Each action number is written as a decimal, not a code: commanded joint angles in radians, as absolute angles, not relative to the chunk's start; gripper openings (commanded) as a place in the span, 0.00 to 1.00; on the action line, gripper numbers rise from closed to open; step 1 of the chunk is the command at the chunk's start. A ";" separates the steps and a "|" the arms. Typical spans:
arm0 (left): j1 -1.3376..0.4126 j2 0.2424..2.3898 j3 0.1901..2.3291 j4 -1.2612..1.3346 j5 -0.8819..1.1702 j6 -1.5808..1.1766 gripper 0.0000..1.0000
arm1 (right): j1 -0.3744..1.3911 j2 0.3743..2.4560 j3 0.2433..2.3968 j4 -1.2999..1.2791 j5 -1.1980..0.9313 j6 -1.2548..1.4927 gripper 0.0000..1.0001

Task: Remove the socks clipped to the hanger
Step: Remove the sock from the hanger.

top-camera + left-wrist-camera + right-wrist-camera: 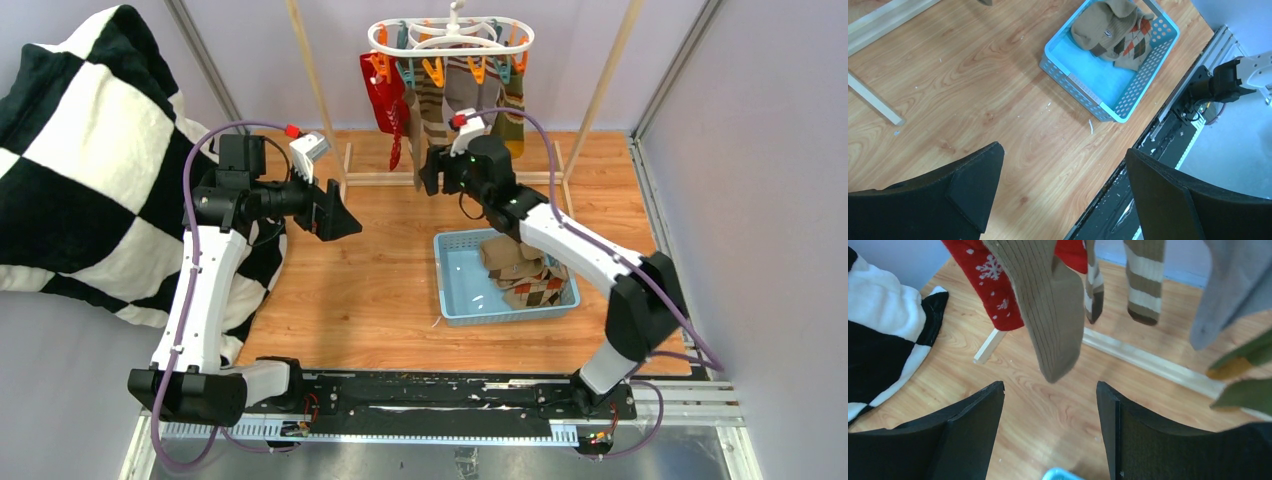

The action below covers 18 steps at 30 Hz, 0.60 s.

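Observation:
The white hanger [455,38] hangs on the rack with several socks clipped under it, a red snowflake sock [385,95] at the left. In the right wrist view a ribbed taupe sock [1048,305] dangles just ahead of my right gripper [1050,385], which is open and holds nothing. Around it hang the red sock [993,280], striped socks [1143,280], a grey sock [1228,285] and an olive one [1248,370]. My left gripper [1063,150] is open and empty, high above the floor left of the rack.
A light blue basket [440,280] on the wooden floor holds a taupe sock [1098,25] and an argyle sock [1133,42]. A black-and-white checkered blanket [90,170] fills the left side. The wooden rack's post [320,90] and base bar [1148,362] stand by the socks.

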State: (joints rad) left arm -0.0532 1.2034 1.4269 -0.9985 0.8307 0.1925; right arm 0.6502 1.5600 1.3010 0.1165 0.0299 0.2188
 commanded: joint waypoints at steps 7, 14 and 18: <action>-0.044 1.186 1.441 -0.996 0.840 0.167 1.00 | 0.657 1.821 1.560 0.270 -0.020 0.157 0.68; -0.044 1.161 1.437 -0.994 0.833 0.172 1.00 | 0.654 1.918 1.682 0.221 0.061 0.146 0.20; -0.044 1.155 1.426 -0.994 0.836 0.182 1.00 | 0.655 1.880 1.656 0.205 0.018 0.161 0.00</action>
